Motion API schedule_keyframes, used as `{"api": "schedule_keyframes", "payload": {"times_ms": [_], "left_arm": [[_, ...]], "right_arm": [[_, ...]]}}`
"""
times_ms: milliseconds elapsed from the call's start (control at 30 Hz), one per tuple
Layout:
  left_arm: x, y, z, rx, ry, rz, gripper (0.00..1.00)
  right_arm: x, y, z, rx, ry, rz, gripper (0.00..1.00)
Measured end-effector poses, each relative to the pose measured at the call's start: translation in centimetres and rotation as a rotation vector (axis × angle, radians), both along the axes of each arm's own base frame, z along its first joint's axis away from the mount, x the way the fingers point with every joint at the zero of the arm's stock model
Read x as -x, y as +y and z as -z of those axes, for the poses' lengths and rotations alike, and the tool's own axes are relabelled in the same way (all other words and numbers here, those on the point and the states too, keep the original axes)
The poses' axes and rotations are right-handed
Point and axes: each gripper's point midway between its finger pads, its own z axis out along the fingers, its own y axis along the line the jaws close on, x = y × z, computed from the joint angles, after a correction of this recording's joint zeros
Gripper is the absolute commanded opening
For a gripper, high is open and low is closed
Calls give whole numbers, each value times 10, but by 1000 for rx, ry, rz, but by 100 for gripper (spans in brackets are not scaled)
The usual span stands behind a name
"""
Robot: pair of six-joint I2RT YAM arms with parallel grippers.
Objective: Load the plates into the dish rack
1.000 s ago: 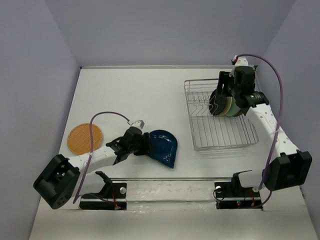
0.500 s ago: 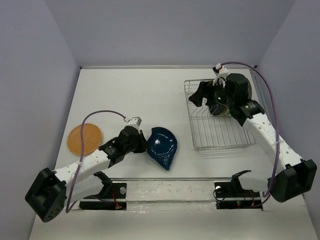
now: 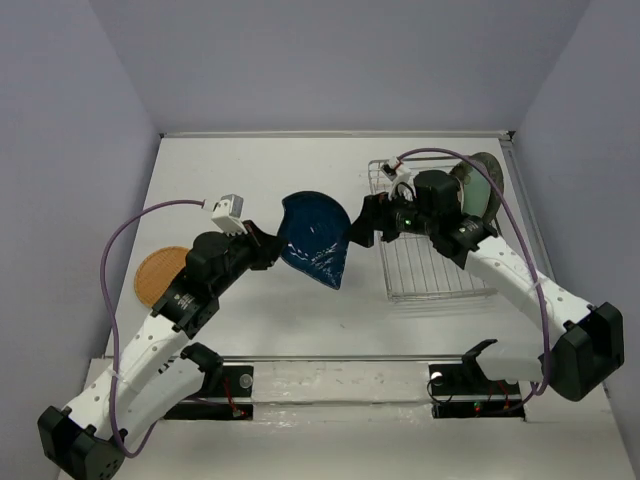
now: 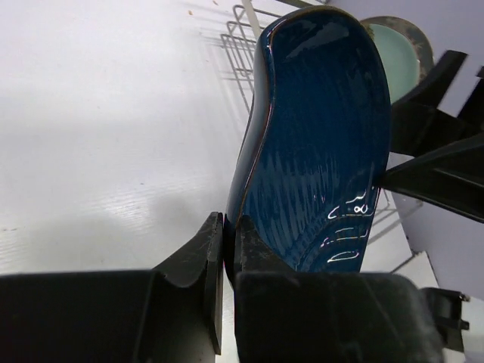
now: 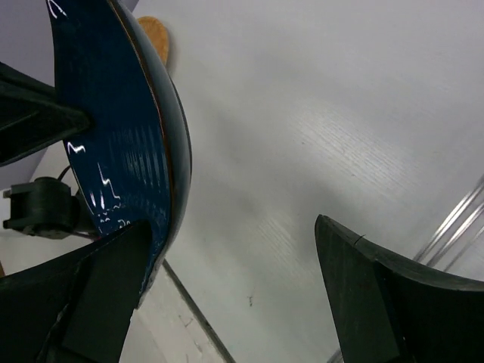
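My left gripper (image 3: pixel 270 246) is shut on the rim of the dark blue teardrop plate (image 3: pixel 314 238) and holds it face up in the air left of the dish rack (image 3: pixel 440 272). In the left wrist view the gripper (image 4: pixel 227 253) pinches the plate (image 4: pixel 318 136) at its lower rim. My right gripper (image 3: pixel 360 228) is open beside the plate's right edge. In the right wrist view one finger of the gripper (image 5: pixel 232 223) lies in front of the plate (image 5: pixel 121 128), apart from it. The orange woven plate (image 3: pixel 158 276) lies flat at the left. Other plates (image 3: pixel 482 182) stand in the rack's far end.
The rack's wires (image 4: pixel 240 38) and a pale teal plate (image 4: pixel 397 51) show behind the blue plate in the left wrist view. The orange plate (image 5: pixel 156 34) shows far off in the right wrist view. Grey walls close the table at the left, back and right.
My left arm lifted the blue plate off the table and carried it up and toward the back. My right arm left the racked plates and swung left, open, to the blue plate's edge.
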Motion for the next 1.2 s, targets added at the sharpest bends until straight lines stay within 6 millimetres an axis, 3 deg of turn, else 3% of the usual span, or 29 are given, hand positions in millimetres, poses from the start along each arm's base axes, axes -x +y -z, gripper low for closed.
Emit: {"api": "schedule_keyframes", "payload": {"times_ms": [133,233,300,333,367,400,433,500,533,600,633,767,867,967,1033,1100,1200], "left_arm": [[6,-9,-2,31,4,55,5],[9,-14,-3,50,4,81,5],[10,-16,-6,67,-6,94,5],[10,-18,-7,77,-10,101,7],[11,-19,-8,84,-12,107,11],[11,-20,-10,91,-16,113,18],[11,-20,-10,83,-21,115,36],[10,-20,-9,77,-32,115,56],[11,-21,-11,80,-38,119,77],[12,-22,-20,72,-80,134,97],[13,-22,-26,66,-100,137,99],[14,-6,-75,4,-273,87,99],[17,14,-98,-31,-374,13,99],[23,35,-104,-70,-427,-60,99],[23,40,-98,-93,-434,-80,99],[21,41,-83,-132,-413,-81,99],[21,41,-65,-186,-382,-79,99]], "right_arm": [[10,20,3,-39,28,-54,92],[16,31,0,-96,42,-91,81],[16,36,-2,-129,51,-102,62],[16,39,-1,-138,58,-108,31],[14,42,-1,-152,68,-110,17],[13,44,0,-162,80,-116,8],[13,46,0,-174,94,-117,7],[14,47,-1,-188,119,-107,7],[12,46,-1,-184,117,-93,7],[7,42,1,-152,116,-53,7],[6,39,1,-126,118,-36,7],[-20,13,-7,9,73,129,7],[-52,-28,-30,132,-13,318,7],[-80,-70,-56,255,-97,499,7],[-94,-96,-66,352,-135,607,7],[-107,-125,-72,485,-158,720,7],[-115,-150,-65,636,-147,802,7]]}}
